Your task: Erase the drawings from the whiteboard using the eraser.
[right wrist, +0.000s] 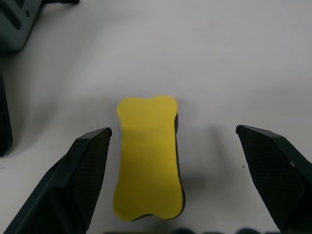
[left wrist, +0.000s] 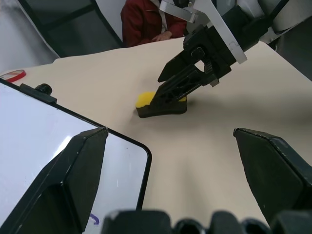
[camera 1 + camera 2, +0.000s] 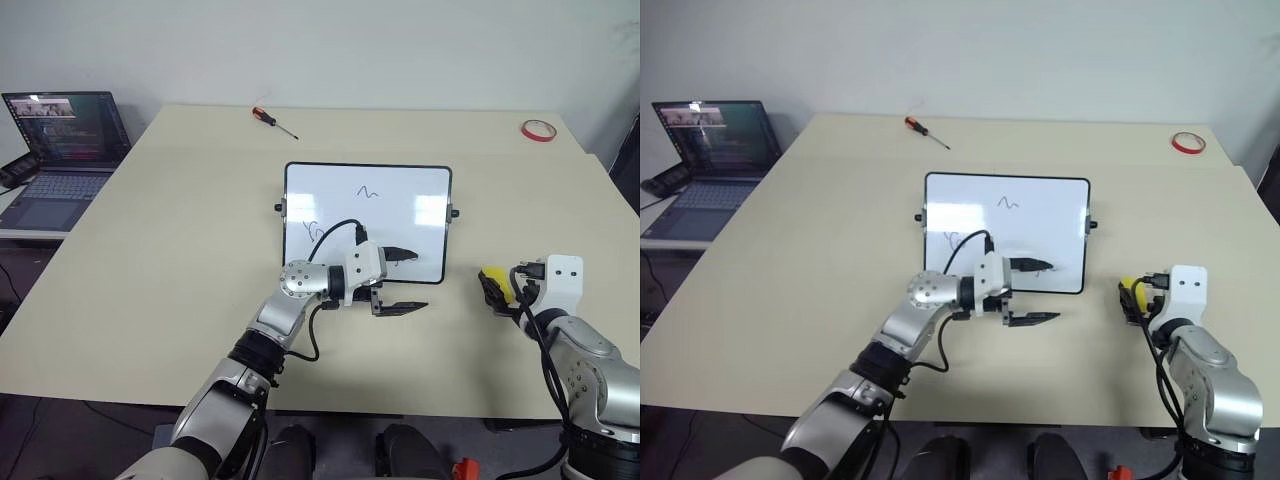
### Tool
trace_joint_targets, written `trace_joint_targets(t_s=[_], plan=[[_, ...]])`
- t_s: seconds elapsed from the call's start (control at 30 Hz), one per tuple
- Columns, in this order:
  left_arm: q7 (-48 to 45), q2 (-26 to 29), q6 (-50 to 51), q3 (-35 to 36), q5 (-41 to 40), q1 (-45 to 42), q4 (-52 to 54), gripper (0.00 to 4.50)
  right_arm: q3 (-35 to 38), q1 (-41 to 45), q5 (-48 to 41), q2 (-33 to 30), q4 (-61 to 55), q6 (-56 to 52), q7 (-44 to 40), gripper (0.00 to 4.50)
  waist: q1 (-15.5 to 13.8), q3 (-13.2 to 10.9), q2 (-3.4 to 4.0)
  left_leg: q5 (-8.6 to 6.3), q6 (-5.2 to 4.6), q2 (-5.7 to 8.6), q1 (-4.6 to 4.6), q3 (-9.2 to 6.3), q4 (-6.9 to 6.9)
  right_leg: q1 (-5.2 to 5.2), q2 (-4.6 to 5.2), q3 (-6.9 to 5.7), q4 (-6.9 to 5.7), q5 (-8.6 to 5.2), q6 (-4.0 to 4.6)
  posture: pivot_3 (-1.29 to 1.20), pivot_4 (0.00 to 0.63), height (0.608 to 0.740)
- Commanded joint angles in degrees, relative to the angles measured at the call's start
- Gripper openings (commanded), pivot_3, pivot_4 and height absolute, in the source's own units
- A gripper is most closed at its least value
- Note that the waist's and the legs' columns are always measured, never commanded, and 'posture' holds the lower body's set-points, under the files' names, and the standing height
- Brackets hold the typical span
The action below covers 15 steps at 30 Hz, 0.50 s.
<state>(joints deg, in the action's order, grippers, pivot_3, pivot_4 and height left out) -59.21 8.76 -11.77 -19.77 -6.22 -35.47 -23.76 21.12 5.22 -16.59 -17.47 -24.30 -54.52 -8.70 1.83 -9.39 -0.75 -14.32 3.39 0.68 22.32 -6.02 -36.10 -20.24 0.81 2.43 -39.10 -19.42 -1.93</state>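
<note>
The whiteboard (image 3: 367, 222) stands mid-table (image 3: 150, 260) with drawings (image 3: 367, 192) on it. The eraser (image 1: 147, 156) — yellow, dark underneath — rests on the table off the board's right side, between the spread fingers of the right gripper (image 1: 183, 175), which do not touch it. The left gripper (image 3: 400, 281) points sideways at the board's lower right corner, jaws open, one finger (image 3: 398, 255) in front of the board, the other over bare table.

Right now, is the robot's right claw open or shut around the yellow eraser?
Open. The right gripper has its fingers spread wide on both sides of the eraser, not touching it.
</note>
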Motion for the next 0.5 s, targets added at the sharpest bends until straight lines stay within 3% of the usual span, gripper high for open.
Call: trace_joint_targets(t_s=[0.03,0.5], plan=[[0.64,-0.22,-0.38,0.55,0.09,-0.45,2.16,4.5,0.2,-0.34,-0.41,-0.08,-0.39,0.41,0.12,4.49,-0.01,0.0,0.01,0.0,0.0,0.0,0.0,0.0,0.0,0.0,0.0,0.0,0.0,0.0,0.0,0.0,0.15,0.74],[1.18,-0.47,-0.13,0.25,0.18,-0.17,2.82,4.5,-2.46,2.18,-0.77,1.37,0.61,0.62,1.65,4.49,0.03,0.0,0.01,0.0,0.0,0.0,0.0,0.0,0.0,0.0,0.0,-0.01,0.0,0.0,0.0,0.0,0.15,0.74]])
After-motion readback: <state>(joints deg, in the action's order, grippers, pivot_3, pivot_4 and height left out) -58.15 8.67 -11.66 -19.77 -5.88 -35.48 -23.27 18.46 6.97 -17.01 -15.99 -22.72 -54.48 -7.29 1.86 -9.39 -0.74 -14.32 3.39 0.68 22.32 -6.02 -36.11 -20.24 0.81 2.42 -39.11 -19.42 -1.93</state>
